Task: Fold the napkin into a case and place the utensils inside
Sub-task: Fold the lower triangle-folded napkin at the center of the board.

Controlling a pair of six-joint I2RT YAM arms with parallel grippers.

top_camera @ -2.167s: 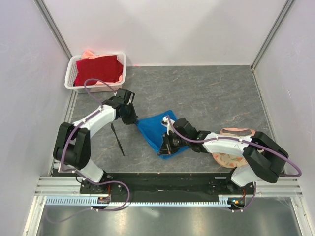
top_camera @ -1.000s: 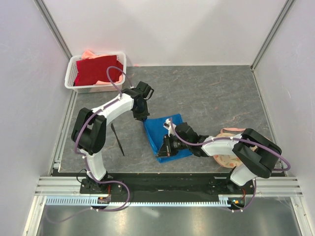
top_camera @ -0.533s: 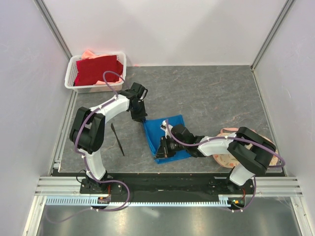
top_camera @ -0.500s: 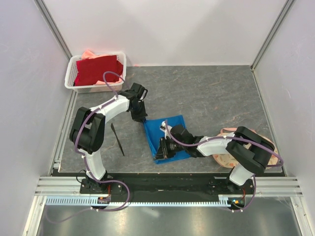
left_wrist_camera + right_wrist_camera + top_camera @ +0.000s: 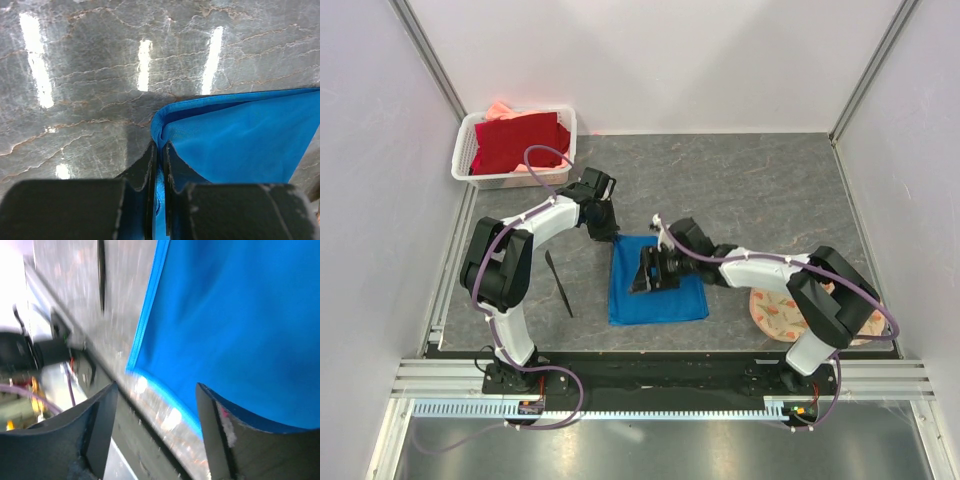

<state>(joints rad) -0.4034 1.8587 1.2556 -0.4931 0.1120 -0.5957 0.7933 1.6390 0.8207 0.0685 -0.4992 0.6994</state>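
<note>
Currently the left pincer (image 5: 159, 148) is pinching the royal-blue cloth napkin (image 5: 235, 140) by a corner; the right pincer (image 5: 156, 390) is hovering released above.

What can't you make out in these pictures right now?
- Top view: the utensils are too thin to count; the right wrist view blurs them.
- Top view: the right arm covers part of the mat.
- Top view: the red cloth hides what lies under it in the basket.
- Left wrist view: the left gripper hides the napkin corner it pinches.
</note>
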